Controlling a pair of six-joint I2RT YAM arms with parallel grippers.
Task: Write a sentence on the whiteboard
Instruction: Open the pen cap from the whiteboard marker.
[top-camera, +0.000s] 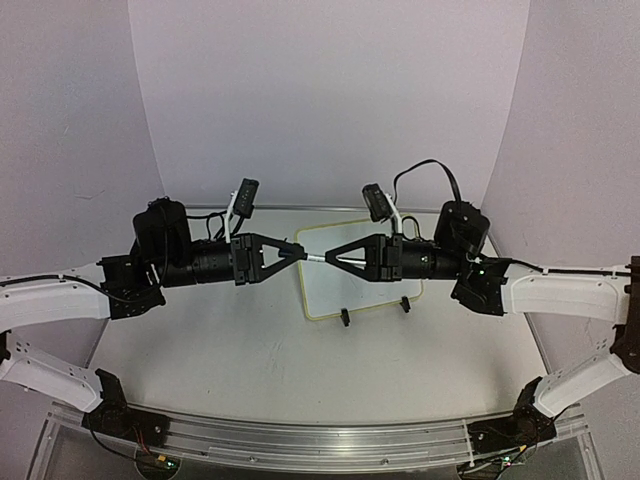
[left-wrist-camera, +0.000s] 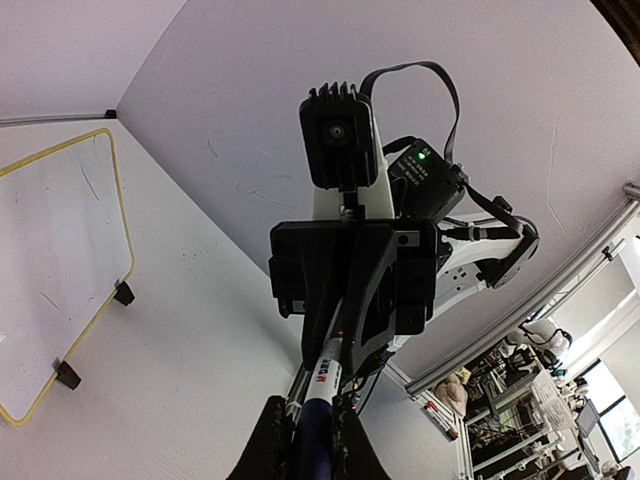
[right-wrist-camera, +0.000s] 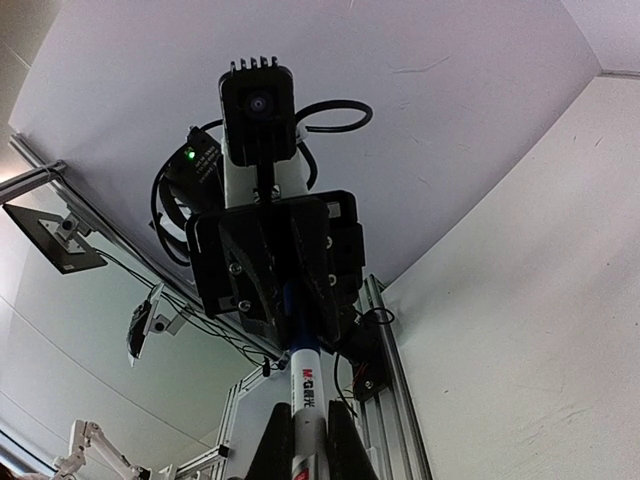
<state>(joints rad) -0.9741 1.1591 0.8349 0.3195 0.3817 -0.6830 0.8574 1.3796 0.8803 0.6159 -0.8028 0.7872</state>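
Marker is gripped at both ends, held level between the left gripper and the right gripper, each closed on it. Beneath and just beyond it, the whiteboard is propped on two black feet at the middle of the table.

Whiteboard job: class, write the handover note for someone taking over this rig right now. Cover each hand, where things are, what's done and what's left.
Left hand: shut on the blue end of the marker.
Right hand: shut on its white end; the marker hangs level between both hands, above the table.
Whiteboard: on the table below and behind the hands, on its clip feet; no sentence shows on it.
Done: marker is off the table, in hand.
Left: write the whole sentence.
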